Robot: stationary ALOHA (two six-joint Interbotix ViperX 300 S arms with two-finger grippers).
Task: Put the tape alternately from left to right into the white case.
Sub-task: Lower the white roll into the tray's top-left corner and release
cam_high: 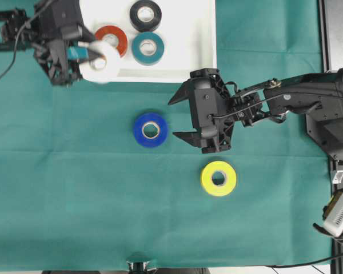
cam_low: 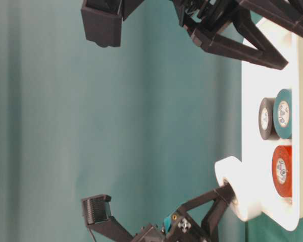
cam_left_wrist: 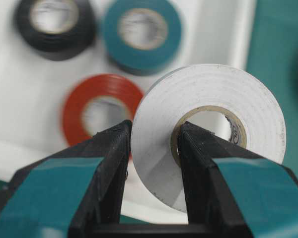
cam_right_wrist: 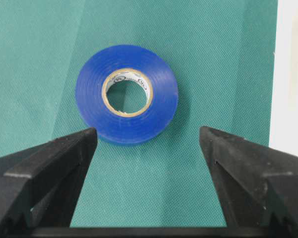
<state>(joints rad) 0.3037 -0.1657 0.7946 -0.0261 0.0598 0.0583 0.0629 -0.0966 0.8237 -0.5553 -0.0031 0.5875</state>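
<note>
Green cloth covers the whole surface [cam_high: 74, 188] I am working over, with the white case [cam_high: 188, 34] lying at its far edge in the overhead view.

My left gripper [cam_left_wrist: 151, 144] is clenched on the white tape roll [cam_left_wrist: 208, 129]: one finger sits inside the pale core and the other presses the outer face, so the roll's wall is pinched between them and the ring is tilted. From overhead the left gripper [cam_high: 90, 52] holds that roll [cam_high: 101, 61] right at the near left corner of the case, the roll overlapping the case's rim. Just beyond the gripper, inside the case, lies the red-orange roll [cam_high: 112, 39], flat and close to the held roll. Further past it lie the teal roll [cam_high: 148, 48] and the black roll [cam_high: 146, 15], near each other and both flat on the case floor. In the table-level view the white roll [cam_low: 237, 189] hangs clear above the cloth at the case's corner.

My right gripper [cam_right_wrist: 148, 148] is released, its jaws spread wide and nothing between them. Straight ahead of it, a little left of the gap's centre, the blue roll [cam_right_wrist: 126, 94] lies flat on the cloth, apart from both fingers. From overhead the right gripper [cam_high: 182, 119] hovers just to the side of that blue roll [cam_high: 150, 129], while the yellow roll [cam_high: 218, 178] lies flat on the cloth on the gripper's near side, a little way off and well apart from the case.
</note>
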